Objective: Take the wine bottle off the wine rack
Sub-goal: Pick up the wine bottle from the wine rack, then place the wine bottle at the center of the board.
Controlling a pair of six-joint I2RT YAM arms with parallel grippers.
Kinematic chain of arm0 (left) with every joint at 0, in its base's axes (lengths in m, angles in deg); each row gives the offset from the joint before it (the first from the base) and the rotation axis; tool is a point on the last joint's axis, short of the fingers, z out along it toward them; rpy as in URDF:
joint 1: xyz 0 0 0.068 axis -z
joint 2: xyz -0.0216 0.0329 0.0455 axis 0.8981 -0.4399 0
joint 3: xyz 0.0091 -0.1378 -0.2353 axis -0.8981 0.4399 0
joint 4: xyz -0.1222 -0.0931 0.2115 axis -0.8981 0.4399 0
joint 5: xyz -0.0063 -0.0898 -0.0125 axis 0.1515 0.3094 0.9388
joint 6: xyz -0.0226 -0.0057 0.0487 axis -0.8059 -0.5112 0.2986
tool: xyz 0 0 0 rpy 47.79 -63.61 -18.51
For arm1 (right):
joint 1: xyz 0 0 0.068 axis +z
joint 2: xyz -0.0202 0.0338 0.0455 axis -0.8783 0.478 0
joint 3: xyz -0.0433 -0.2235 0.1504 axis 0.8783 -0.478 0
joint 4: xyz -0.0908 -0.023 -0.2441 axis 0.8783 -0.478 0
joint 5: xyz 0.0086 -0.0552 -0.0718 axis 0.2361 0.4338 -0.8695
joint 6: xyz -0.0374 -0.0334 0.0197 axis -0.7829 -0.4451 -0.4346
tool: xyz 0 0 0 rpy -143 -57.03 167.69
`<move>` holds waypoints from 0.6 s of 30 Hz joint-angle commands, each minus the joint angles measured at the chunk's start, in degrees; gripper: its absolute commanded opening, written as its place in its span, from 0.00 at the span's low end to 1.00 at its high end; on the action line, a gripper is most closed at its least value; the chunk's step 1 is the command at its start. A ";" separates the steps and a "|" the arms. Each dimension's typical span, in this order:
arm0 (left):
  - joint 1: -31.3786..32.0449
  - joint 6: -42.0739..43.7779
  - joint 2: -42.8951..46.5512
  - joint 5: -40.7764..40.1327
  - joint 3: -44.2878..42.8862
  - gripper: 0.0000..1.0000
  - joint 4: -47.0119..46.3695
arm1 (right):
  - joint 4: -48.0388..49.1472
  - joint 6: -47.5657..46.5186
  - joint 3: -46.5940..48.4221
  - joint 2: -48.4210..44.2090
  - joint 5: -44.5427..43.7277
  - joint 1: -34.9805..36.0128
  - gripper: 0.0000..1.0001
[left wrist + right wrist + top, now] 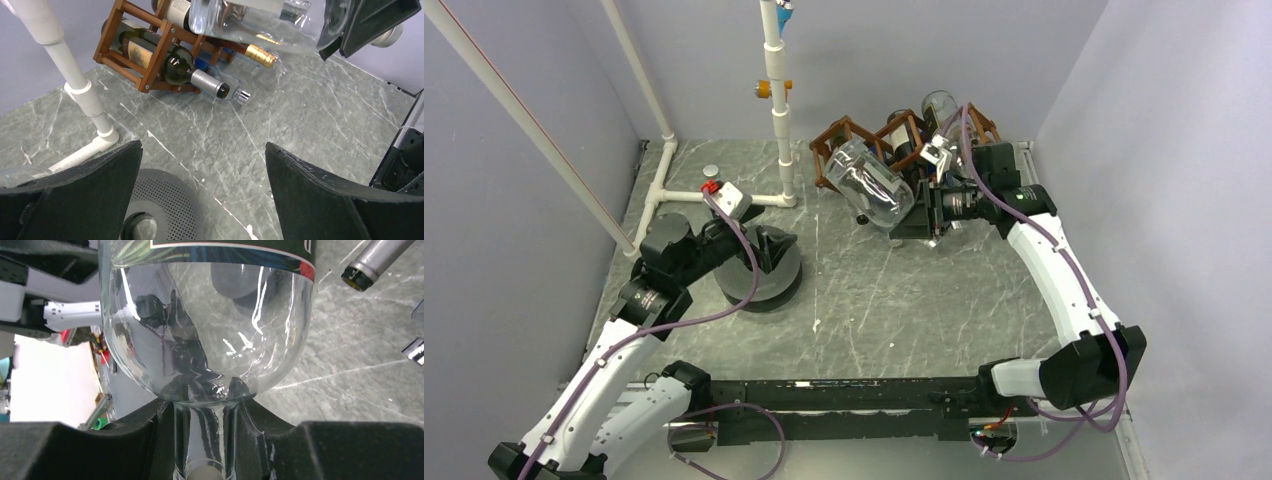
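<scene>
Between right fingers (100, 450) — wine bottle (205, 340) neck, clenched tight; left fingers (75, 195) spread.

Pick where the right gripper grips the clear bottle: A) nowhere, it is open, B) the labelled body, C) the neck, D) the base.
C: in the right wrist view the right gripper is shut on the narrow neck of the clear bottle.
</scene>
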 commanded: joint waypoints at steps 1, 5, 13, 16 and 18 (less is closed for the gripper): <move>-0.30 0.73 0.98 2.24 0.21 0.99 -2.81 | 3.17 -10.81 1.18 -3.85 5.80 0.36 0.00; -0.30 0.74 1.19 2.94 0.30 0.99 -2.97 | -1.61 -16.39 0.81 -3.63 3.69 0.90 0.00; -0.30 0.06 2.17 7.93 1.29 0.99 -5.18 | -9.99 -27.72 0.44 -3.26 -0.89 1.70 0.00; -0.30 -0.16 1.97 8.14 1.29 0.99 -5.36 | -13.19 -32.30 0.71 -3.18 -2.09 2.03 0.00; -0.30 -0.18 1.95 8.04 1.27 0.99 -5.32 | -15.76 -35.55 1.14 -2.56 -2.29 2.24 0.00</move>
